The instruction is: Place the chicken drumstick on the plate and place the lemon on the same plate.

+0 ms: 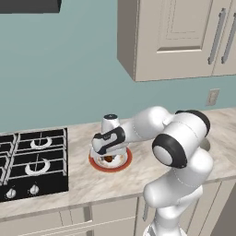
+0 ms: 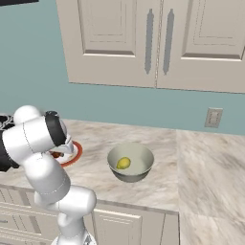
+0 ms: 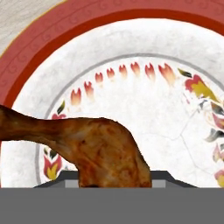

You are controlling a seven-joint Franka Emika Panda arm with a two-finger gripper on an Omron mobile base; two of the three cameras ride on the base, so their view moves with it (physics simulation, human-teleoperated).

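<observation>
Reaching out low over the beige marbled counter, the white arm bends forward from its base, its hand tipped down over the round plate with the wide red-orange rim. No writing or brand shows anywhere; the plate's white centre carries only small red and yellow painted flourishes. From the hand's own camera, the orange-brown roasted chicken drumstick sits right at the gripper, meaty end nearest, thin end stretching sideways over the plate. Whether the fingers clamp it or stand apart, I cannot tell. Well apart from the plate, the small yellow-green lemon lies inside a grey round bowl.
</observation>
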